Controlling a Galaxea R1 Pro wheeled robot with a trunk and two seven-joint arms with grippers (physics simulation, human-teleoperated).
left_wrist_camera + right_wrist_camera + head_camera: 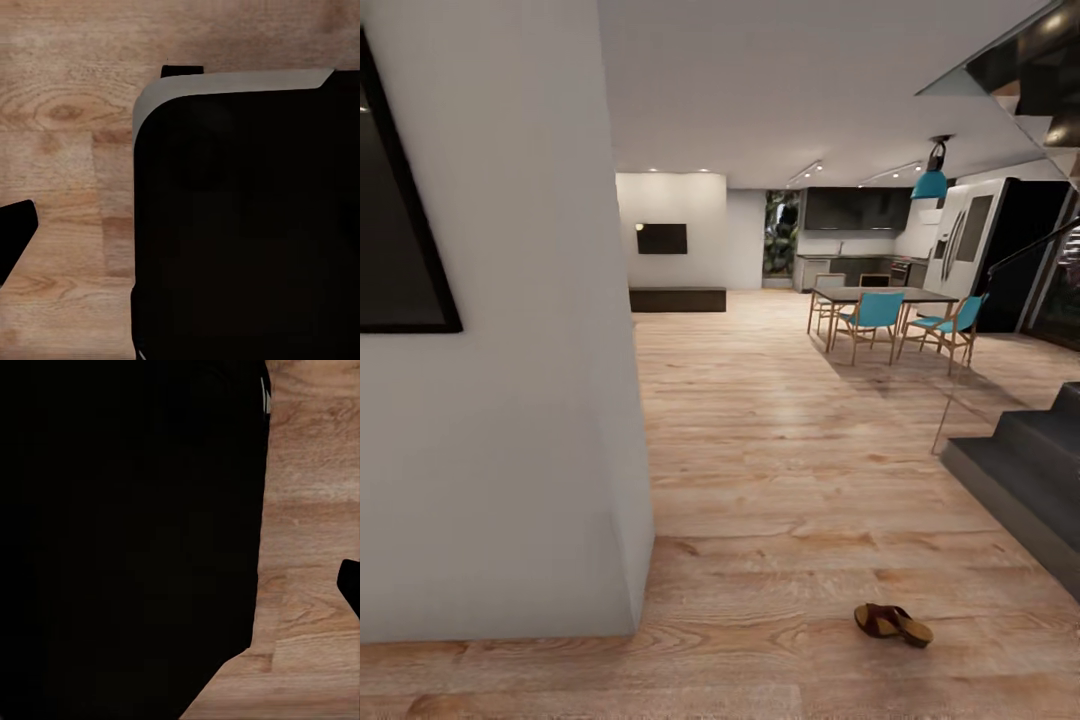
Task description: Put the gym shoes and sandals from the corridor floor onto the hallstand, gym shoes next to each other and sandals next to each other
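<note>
Just past the wall corner [630, 560], one sandal [892, 624] lies alone on the floor [780, 470], well short of the stairs [1030, 470], likely awaiting pickup, while whether either pincer is clenched or released I cannot tell from the dark wrist views.

No text, label, brand, number or sign can be read in any of the views. The dark framed panel [400, 200] on the near wall and the dark screen [661, 238] on the far wall are both blank.
</note>
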